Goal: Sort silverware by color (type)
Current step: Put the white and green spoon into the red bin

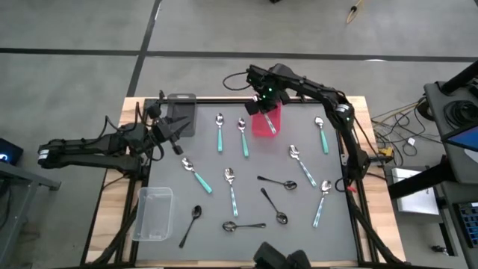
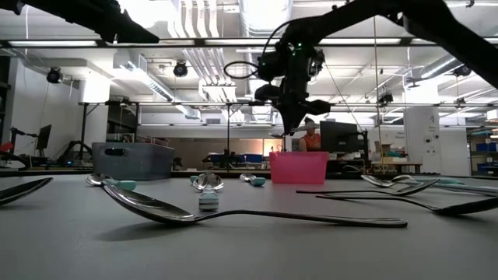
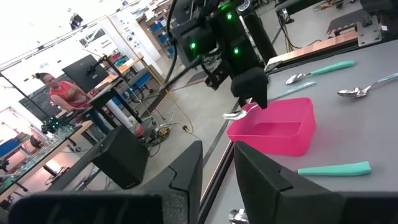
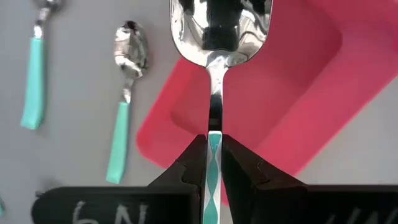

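- Near edge of bench [image 1: 160, 246]: black spoons [image 1: 244, 225] lie flat, plus a clear bin [image 1: 153, 213] at the left; thin, stiff metal, low to the surface, so likely slippery to pinch. Best taken across the handle, mid-length.
- Middle of bench: teal-handled spoons [image 1: 231, 190] scattered, apart from each other; light, rigid, plastic handle probably gives better grip than the bowl.
- Left gripper [image 1: 173, 134] hovers near the grey bin [image 1: 181, 112], fingers part-way apart, nothing between them.
- Far side: right gripper [image 4: 214, 163] clenched on the held teal spoon [image 4: 214, 37] at its handle, bowl pointing away, hanging above the red bin [image 1: 267, 122]. Looks like drop-off step; spoon seems not yet inside, hard to tell height.
- Beyond the bench: a person [image 3: 62, 93] at a desk.
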Robot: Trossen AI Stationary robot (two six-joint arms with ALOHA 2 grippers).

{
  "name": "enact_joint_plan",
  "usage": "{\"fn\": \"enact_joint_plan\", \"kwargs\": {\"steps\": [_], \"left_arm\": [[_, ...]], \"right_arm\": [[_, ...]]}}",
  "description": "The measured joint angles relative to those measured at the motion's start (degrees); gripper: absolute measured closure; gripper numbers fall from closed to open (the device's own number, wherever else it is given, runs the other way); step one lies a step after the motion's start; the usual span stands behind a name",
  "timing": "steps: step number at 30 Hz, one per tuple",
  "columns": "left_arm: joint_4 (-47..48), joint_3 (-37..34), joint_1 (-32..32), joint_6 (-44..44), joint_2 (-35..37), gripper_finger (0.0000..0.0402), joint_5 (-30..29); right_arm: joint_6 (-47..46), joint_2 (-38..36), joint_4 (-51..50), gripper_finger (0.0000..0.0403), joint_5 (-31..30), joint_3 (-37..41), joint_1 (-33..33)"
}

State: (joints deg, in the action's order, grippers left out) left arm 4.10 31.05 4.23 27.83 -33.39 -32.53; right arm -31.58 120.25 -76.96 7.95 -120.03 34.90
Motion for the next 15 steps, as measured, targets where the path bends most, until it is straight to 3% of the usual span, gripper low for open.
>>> {"fn": "enact_joint_plan", "kwargs": {"steps": [15], "left_arm": [[0.0, 0.0, 0.0, 0.2, 0.0, 0.0325, 0.0]], "right_arm": [[0.4, 3.7, -3.8, 0.0374, 0.0, -3.0, 2.3]]}}
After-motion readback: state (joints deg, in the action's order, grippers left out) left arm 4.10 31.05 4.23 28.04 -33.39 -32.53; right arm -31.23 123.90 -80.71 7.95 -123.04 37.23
